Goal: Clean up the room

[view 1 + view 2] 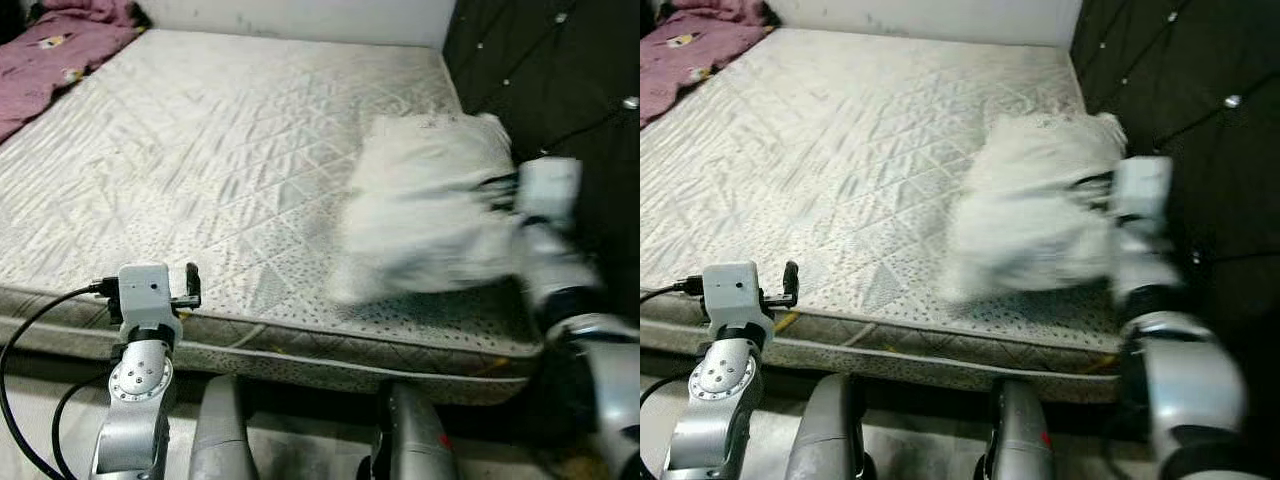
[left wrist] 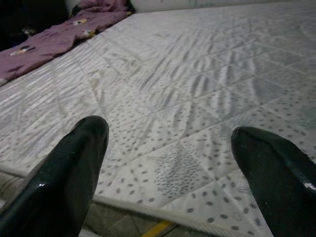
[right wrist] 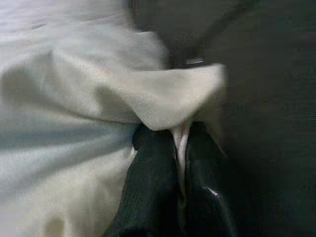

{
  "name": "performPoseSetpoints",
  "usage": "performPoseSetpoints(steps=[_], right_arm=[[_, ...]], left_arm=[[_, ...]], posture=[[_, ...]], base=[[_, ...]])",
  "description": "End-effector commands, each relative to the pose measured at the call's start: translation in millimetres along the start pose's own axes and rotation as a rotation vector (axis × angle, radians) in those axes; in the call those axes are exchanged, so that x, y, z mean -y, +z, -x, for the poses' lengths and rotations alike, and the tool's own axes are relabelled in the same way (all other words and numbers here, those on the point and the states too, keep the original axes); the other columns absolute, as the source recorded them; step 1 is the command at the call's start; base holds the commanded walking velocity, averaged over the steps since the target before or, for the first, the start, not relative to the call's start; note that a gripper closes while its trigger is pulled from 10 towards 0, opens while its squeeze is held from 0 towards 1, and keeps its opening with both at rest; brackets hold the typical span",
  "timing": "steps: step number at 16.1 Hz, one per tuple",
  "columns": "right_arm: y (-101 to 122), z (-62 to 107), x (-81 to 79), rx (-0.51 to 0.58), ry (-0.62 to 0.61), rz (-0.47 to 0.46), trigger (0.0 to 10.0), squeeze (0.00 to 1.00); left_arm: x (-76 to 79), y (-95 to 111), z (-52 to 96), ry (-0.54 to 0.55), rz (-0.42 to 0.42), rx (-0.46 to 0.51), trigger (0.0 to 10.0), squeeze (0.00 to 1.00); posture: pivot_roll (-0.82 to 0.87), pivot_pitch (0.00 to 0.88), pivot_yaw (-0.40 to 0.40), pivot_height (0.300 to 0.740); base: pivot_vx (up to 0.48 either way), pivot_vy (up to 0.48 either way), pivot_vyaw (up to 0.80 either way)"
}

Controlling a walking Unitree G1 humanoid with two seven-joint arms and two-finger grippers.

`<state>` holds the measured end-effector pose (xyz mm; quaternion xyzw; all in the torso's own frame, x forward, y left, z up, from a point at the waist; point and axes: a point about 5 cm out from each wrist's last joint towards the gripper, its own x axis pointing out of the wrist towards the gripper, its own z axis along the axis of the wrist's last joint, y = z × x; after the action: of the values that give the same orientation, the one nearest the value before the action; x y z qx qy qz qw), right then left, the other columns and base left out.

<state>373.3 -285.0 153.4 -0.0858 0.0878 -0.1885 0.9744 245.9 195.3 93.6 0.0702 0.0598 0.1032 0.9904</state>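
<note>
1. Nearest me, my left gripper point(image 2: 170, 163) hangs wide apart and empty over the quilted white mattress point(image 1: 220, 150) edge, kept free.
2. My right gripper point(image 3: 180, 148) pinches the crumpled white pillow point(image 1: 430, 205), fabric trapped between closed fingers, probably for lifting away.
3. Beyond the left fingers lies a purple blanket point(image 2: 59, 37).

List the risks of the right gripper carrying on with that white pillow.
1. The right gripper pinches only a thin fold at one corner of the soft white pillow, so the fabric might slip out.
2. The pillow sits close to the dark tufted headboard; it could drag or snag there.
3. The head views show it blurred, suggesting quick motion that might loosen the hold.
</note>
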Motion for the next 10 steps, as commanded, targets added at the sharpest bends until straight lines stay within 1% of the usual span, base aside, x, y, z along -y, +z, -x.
performPoseSetpoints(steps=[1, 2, 3, 4, 5, 6, 7, 8, 9, 10], right_arm=[[35.4, -4.9, 20.7, 0.131, -0.080, -0.022, 0.0, 0.00], [37.1, -4.6, 37.1, 0.142, -0.126, -0.008, 0.0, 0.00], [37.5, -4.2, 43.6, 0.147, -0.144, 0.000, 0.0, 0.00], [26.5, -1.5, 48.2, 0.137, -0.146, 0.046, 0.0, 0.00], [18.2, 0.5, 47.1, 0.132, -0.128, 0.080, 0.0, 0.00], [2.8, 4.5, 43.8, 0.115, -0.103, 0.110, 0.0, 0.00], [-19.3, 12.4, 37.0, 0.085, -0.070, 0.106, 0.0, 0.00], [-31.1, 18.5, 32.0, 0.074, -0.051, 0.112, 0.0, 0.00], [-47.2, 28.9, 22.3, 0.060, -0.013, 0.111, 0.0, 0.00], [-54.7, 34.9, 17.6, 0.054, 0.001, 0.112, 0.0, 0.00]], left_arm=[[1.2, -0.7, -0.3, 0.001, -0.002, 0.001, 10.0, 0.00], [0.8, -1.3, -0.1, 0.002, -0.001, -0.002, 10.0, 0.00], [0.4, -1.7, 0.0, 0.003, -0.001, -0.004, 10.0, 0.00], [0.5, -1.9, 0.2, -0.004, -0.008, -0.004, 10.0, 0.00], [0.7, -1.9, 0.0, -0.008, -0.011, -0.005, 10.0, 0.00], [0.2, -2.2, 0.0, -0.009, -0.011, -0.006, 10.0, 0.00], [-0.2, -2.2, -0.3, -0.012, -0.013, -0.006, 10.0, 0.00], [-0.2, -2.3, -0.7, -0.014, -0.015, -0.006, 10.0, 0.00], [-0.4, -1.9, -1.3, -0.017, -0.018, -0.006, 10.0, 0.00], [-0.6, -1.7, -1.8, -0.019, -0.019, -0.005, 10.0, 0.00]], posture=[[-0.03, 0.000, -0.024, 0.582], [-0.04, 0.000, -0.021, 0.582], [-0.04, 0.000, -0.021, 0.582], [-0.04, 0.000, -0.019, 0.582], [-0.05, 0.000, -0.018, 0.582], [-0.05, 0.000, -0.016, 0.582], [-0.06, 0.000, -0.013, 0.582], [-0.06, 0.000, -0.010, 0.582], [-0.07, 0.000, -0.007, 0.582], [-0.07, 0.000, -0.005, 0.582]], base=[[0.000, 0.000, 0.00], [0.000, 0.000, 0.00], [0.000, 0.000, 0.00], [0.000, 0.000, 0.00], [0.000, 0.000, 0.00], [0.000, 0.000, 0.00], [0.000, 0.000, 0.00], [0.000, 0.000, 0.00], [0.000, 0.000, 0.00], [0.000, 0.000, 0.00]])
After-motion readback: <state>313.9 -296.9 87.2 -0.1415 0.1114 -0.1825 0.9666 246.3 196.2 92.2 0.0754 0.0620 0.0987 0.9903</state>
